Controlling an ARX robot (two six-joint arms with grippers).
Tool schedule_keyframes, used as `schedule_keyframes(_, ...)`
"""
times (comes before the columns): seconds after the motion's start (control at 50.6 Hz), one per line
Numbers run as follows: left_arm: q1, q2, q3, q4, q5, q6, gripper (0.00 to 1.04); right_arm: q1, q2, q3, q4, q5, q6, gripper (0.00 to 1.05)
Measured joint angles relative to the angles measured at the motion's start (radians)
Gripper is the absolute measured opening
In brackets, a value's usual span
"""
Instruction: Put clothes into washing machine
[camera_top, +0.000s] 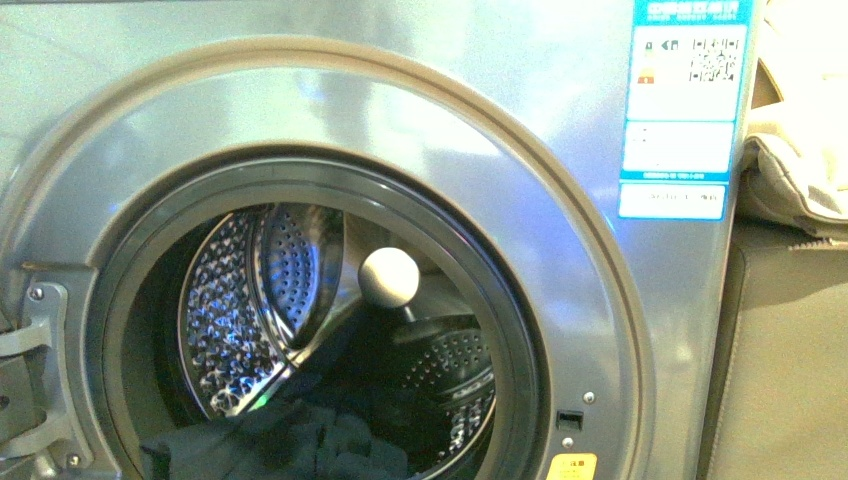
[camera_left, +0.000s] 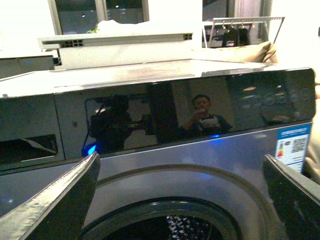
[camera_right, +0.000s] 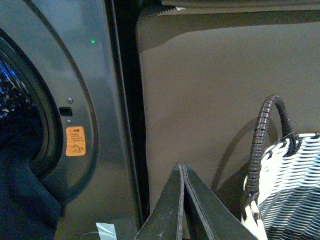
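Note:
The silver-grey washing machine (camera_top: 560, 120) fills the front view, its round port open with the perforated steel drum (camera_top: 250, 310) showing. The dark charcoal clothes (camera_top: 290, 440) lie at the bottom of the port, partly over the rubber seal; they also show in the right wrist view (camera_right: 22, 200). My left gripper (camera_left: 182, 172) is open and empty, held in front of the machine's upper panel above the port. My right gripper (camera_right: 182, 167) is shut and empty, to the right of the machine (camera_right: 85, 75) beside its orange sticker (camera_right: 75, 141). Neither gripper shows in the front view.
A white ball (camera_top: 389, 277) sits inside the drum. A black-and-white woven basket (camera_right: 287, 190) with a dark handle stands beside my right gripper. A grey-brown panel (camera_right: 200, 90) stands right of the machine. Cream-beige padded fabric (camera_top: 800, 150) lies at the upper right.

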Motion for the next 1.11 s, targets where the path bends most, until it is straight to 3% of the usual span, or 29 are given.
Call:
schedule_keyframes(0.099,-0.038,-0.035,0.018,-0.235,-0.245,-0.078,0.84,0.000,0.000,0.000,0.000,0.000,0.000,0.02)
schedule_keyframes(0.138,-0.018,-0.066,-0.032,-0.283,-0.291,-0.095,0.77,0.000,0.000,0.000,0.000,0.000,0.000,0.02)
schedule_keyframes(0.574,0.238,-0.374,-0.586,-0.104,-0.072,-0.149,0.03,0.000,0.000,0.000,0.000,0.000,0.000,0.02)
schedule_keyframes(0.811,0.323,-0.470,-0.736,-0.053,0.004,-0.155,0.04,0.000,0.000,0.000,0.000,0.000,0.000,0.02)
schedule_keyframes(0.89,0.409,-0.499,-0.776,-0.045,0.115,-0.155,0.04,0.000,0.000,0.000,0.000,0.000,0.000,0.02)
schedule_keyframes(1.048,0.456,-0.556,-0.843,-0.031,0.129,-0.156,0.04,0.000,0.000,0.000,0.000,0.000,0.000,0.02)
schedule_keyframes(1.108,0.456,-0.618,-0.857,-0.091,0.131,-0.156,0.04,0.000,0.000,0.000,0.000,0.000,0.000,0.02)
